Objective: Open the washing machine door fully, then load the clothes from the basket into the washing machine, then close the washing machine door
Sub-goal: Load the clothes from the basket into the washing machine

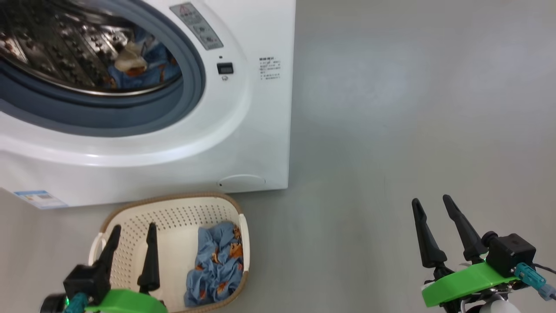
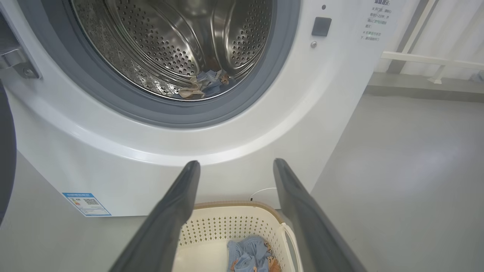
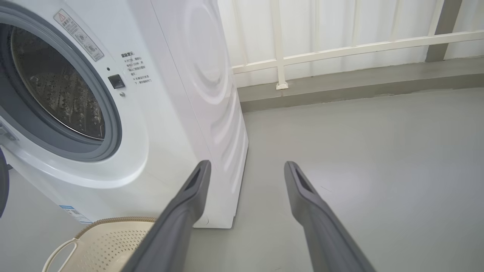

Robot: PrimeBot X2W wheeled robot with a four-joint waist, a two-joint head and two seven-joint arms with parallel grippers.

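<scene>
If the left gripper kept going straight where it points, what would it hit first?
Probably the washing machine, on its white front just below the round opening. The left gripper is open over the basket; depth is hard to judge.

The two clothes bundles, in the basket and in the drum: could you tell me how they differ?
The basket bundle lies in the basket; the drum bundle lies inside the steel drum. The drum bundle shows a cream patch; the basket bundle looks mostly blue. Both are blue with orange figures.
</scene>
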